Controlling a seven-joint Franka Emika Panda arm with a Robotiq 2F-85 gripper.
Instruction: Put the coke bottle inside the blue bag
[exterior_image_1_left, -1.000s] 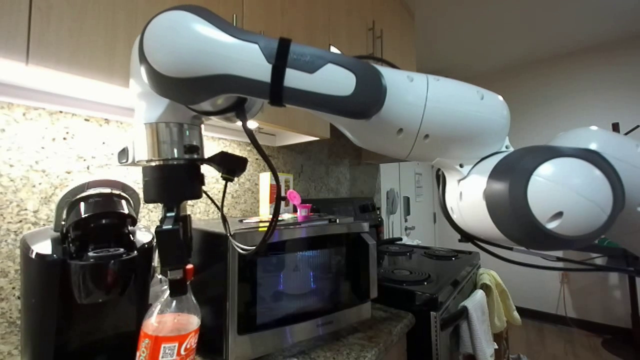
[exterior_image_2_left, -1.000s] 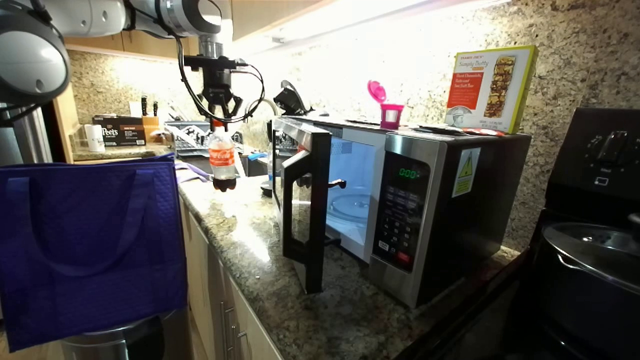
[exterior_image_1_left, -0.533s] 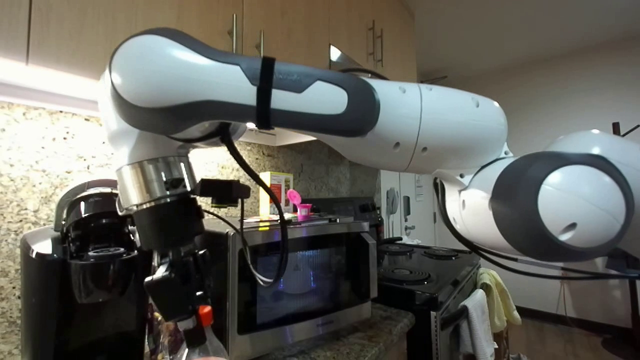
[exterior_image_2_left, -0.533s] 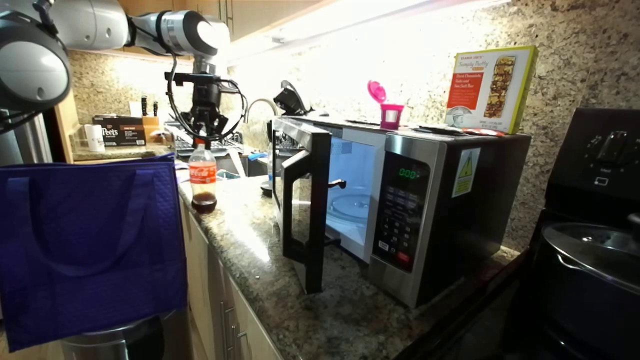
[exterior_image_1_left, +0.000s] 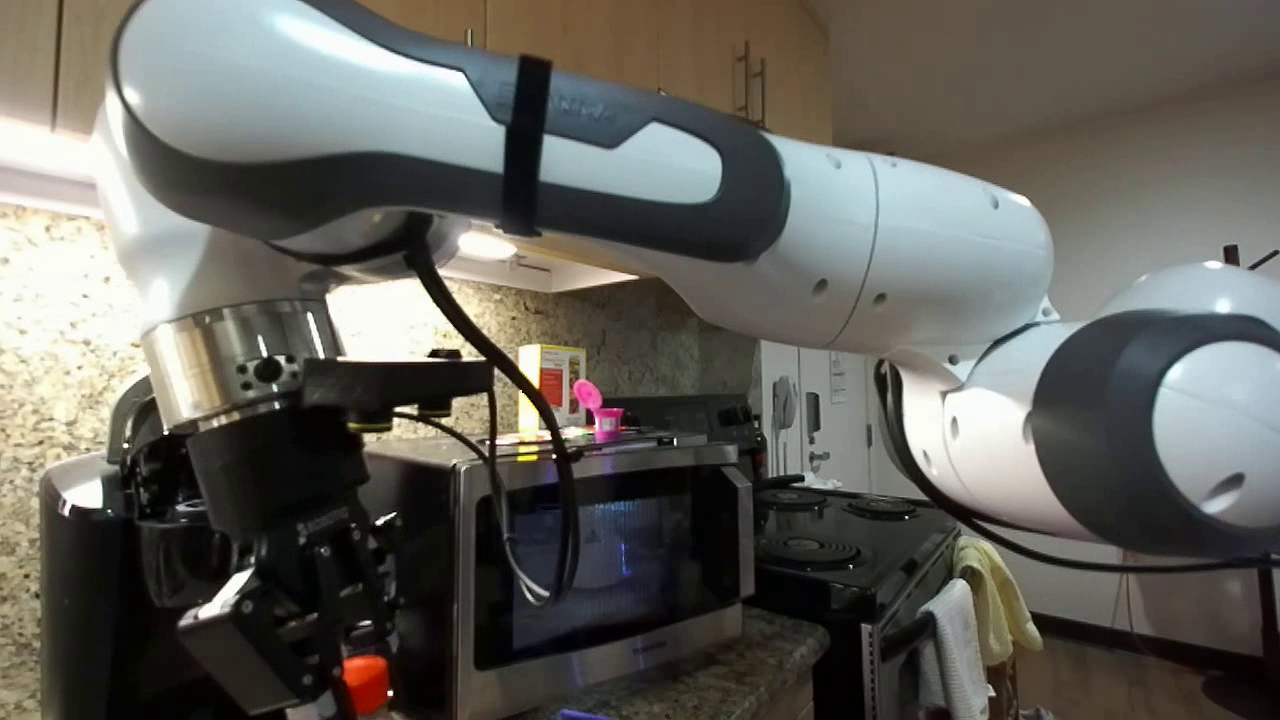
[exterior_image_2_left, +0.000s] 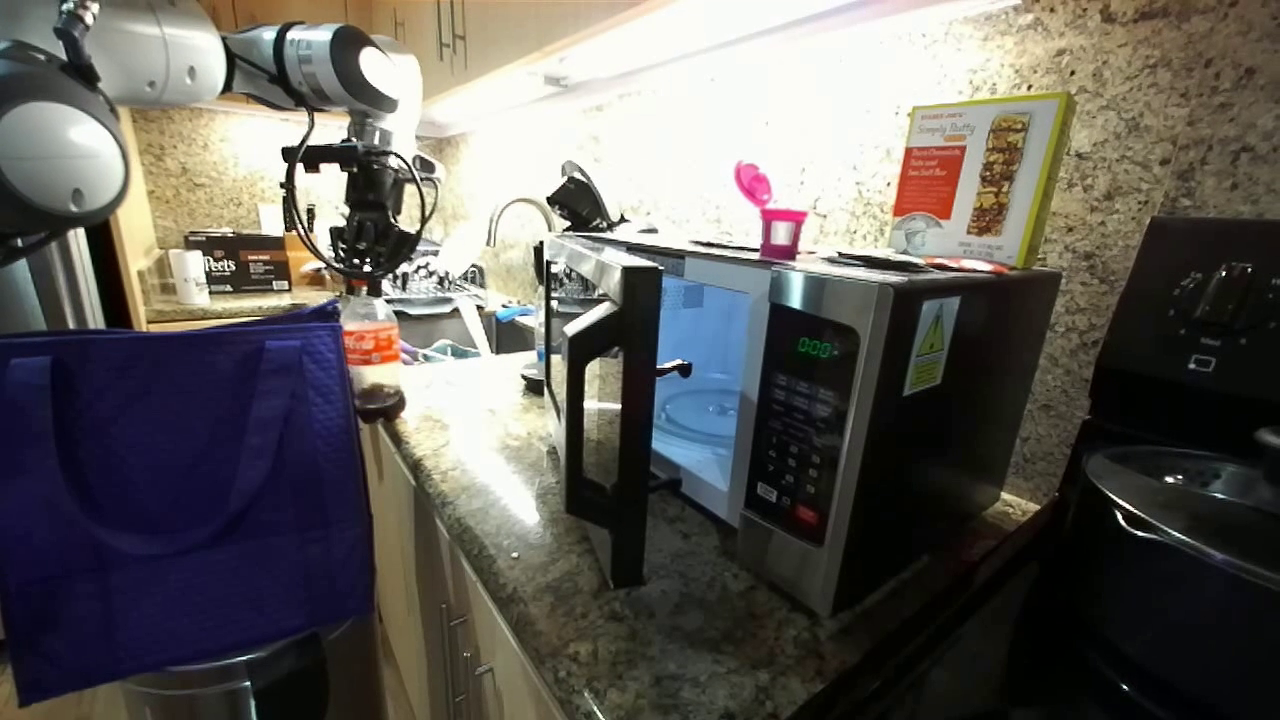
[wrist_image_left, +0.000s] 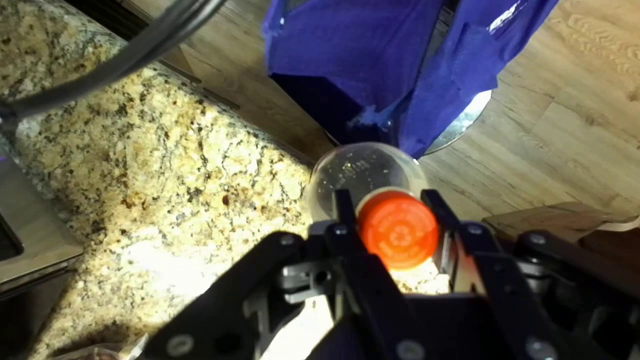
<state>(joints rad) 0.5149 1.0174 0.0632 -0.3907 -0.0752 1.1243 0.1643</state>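
The coke bottle (exterior_image_2_left: 370, 345), with a red label, red cap and a little dark liquid, hangs nearly upright beside the blue bag's upper right corner in an exterior view. My gripper (exterior_image_2_left: 365, 262) is shut on it at the cap and neck. In the wrist view the red cap (wrist_image_left: 398, 230) sits between the two fingers (wrist_image_left: 389, 207). Only the cap (exterior_image_1_left: 366, 684) shows in an exterior view, at the bottom edge. The blue bag (exterior_image_2_left: 190, 500) has its open mouth upward; in the wrist view it (wrist_image_left: 345, 45) lies just beyond the bottle. The bag's bottom inside is partly hidden.
The granite counter (exterior_image_2_left: 480, 440) runs along the bag's side, its edge close to the bottle. A microwave (exterior_image_2_left: 900, 420) stands with its door (exterior_image_2_left: 620, 420) open. A black coffee maker (exterior_image_1_left: 75, 560) is behind the gripper. A pot (exterior_image_2_left: 1190, 520) stands on the stove.
My gripper, still holding the bottle, has moved down and left toward the blue bag, and the wrist has tilted. The bag has barely moved.
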